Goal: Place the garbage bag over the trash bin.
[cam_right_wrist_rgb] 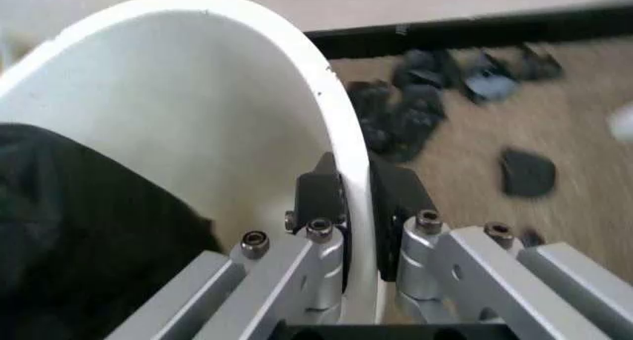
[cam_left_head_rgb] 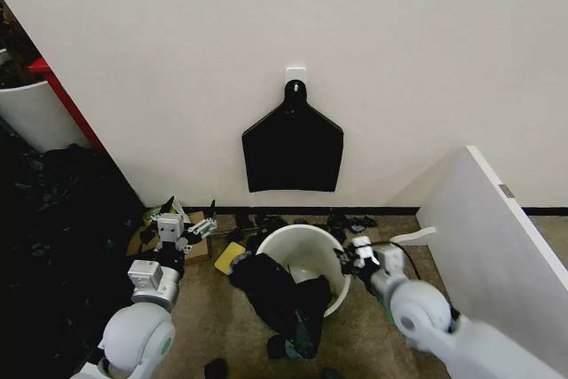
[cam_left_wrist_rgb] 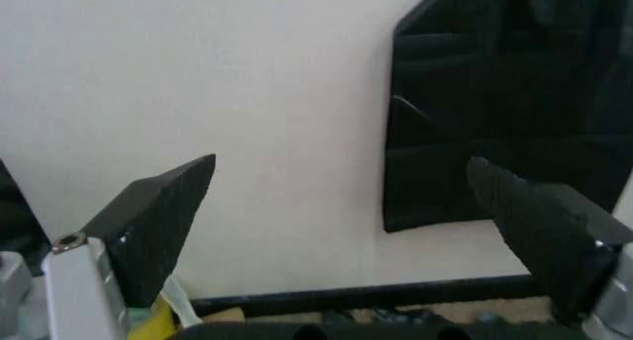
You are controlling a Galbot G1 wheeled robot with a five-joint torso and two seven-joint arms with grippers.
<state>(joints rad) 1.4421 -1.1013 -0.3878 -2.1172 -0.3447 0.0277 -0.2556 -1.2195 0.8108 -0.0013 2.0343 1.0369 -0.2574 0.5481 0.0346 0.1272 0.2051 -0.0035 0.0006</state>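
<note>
The rim of the trash bin (cam_right_wrist_rgb: pixel 342 162) is pinched between the closed fingers of the right gripper (cam_right_wrist_rgb: pixel 356 199), one inside the wall and one outside. The left gripper (cam_left_head_rgb: pixel 184 231) is held spread wide and empty, left of the bin. The garbage bag (cam_left_head_rgb: pixel 282 301) is draped over the bin's near-left rim onto the carpet.

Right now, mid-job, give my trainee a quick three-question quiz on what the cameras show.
1. True or false: the right pincer is shut on the rim of the round white plastic trash bin.
2. The left pincer is: A) open, holding nothing; B) shut on the bag.
3. Where does the glossy black plastic garbage bag lie?

Key: 1 true. 2 A. 3 Draped over the bin's near rim, part inside, part hanging outside; the far rim is bare.
</note>
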